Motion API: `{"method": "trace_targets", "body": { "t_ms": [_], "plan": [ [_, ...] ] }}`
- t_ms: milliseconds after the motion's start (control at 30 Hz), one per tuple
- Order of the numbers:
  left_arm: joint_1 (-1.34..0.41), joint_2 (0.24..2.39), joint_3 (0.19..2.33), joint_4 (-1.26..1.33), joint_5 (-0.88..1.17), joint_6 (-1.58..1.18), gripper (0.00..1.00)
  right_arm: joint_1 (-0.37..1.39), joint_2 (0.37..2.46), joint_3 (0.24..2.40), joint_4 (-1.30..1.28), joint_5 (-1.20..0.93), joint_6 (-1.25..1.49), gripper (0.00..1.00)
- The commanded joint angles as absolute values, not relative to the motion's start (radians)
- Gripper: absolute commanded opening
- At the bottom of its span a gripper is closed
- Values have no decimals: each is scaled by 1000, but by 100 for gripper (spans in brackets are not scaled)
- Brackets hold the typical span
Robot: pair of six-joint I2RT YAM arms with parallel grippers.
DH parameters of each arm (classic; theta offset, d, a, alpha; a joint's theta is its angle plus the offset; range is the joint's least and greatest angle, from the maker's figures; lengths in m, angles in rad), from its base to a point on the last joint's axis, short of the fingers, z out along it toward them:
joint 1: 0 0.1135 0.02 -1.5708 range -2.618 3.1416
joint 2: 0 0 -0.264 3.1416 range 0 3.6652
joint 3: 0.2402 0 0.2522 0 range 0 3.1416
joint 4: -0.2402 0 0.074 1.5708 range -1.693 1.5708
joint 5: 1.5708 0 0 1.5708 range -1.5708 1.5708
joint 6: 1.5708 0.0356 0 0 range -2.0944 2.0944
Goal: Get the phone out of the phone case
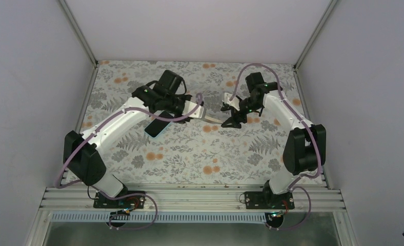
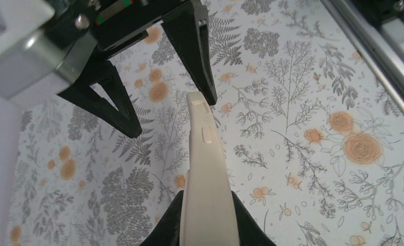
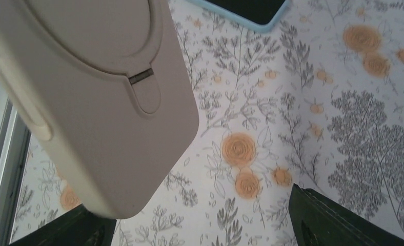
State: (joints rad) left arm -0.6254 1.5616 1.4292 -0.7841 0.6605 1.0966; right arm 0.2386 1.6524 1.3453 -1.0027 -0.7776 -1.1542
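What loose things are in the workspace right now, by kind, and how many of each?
case, beige: 1
phone, dark with a light blue edge: 1
Total: 2

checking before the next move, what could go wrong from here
1. The left gripper pinches the beige case edge-on by one end. The open right gripper sits right at its far end, so a nudge there could twist the case loose.
2. The phone lies on the table beneath the left arm. A dropped case or a lowering arm could strike it.
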Motion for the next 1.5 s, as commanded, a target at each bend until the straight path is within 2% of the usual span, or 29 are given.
{"method": "trace_targets", "body": {
  "t_ms": [0, 233, 467, 667, 767, 867, 967, 1067, 1167, 1467],
  "plan": [
    [-760, 1536, 1392, -930, 696, 1130, 2, 201, 1655, 1444, -915, -729, -1171, 86],
    [-806, 1548, 1398, -949, 661, 1126, 2, 179, 1726, 1569, -976, -685, -1196, 86],
    [-840, 1568, 1419, -980, 648, 1127, 2, 174, 1736, 1588, -918, -601, -1173, 86],
    [-768, 1578, 1448, -952, 734, 1120, 2, 168, 1733, 1581, -999, -662, -1198, 87],
    [-665, 1602, 1490, -971, 844, 1141, 2, 166, 1687, 1511, -1123, -676, -1237, 88],
    [-578, 1618, 1514, -981, 986, 1158, 2, 168, 1518, 1308, -1110, -722, -1254, 88],
    [-559, 1642, 1523, -968, 1054, 1157, 2, 176, 1394, 1195, -1019, -790, -1192, 83],
    [-560, 1676, 1537, -978, 1102, 1161, 2, 179, 1317, 1128, -914, -844, -1115, 70],
    [-560, 1696, 1553, -986, 1122, 1165, 2, 187, 1302, 1109, -869, -873, -1074, 62],
    [-552, 1705, 1540, -965, 1125, 1149, 2, 224, 1349, 1129, -925, -910, -1080, 57]
  ]
}}
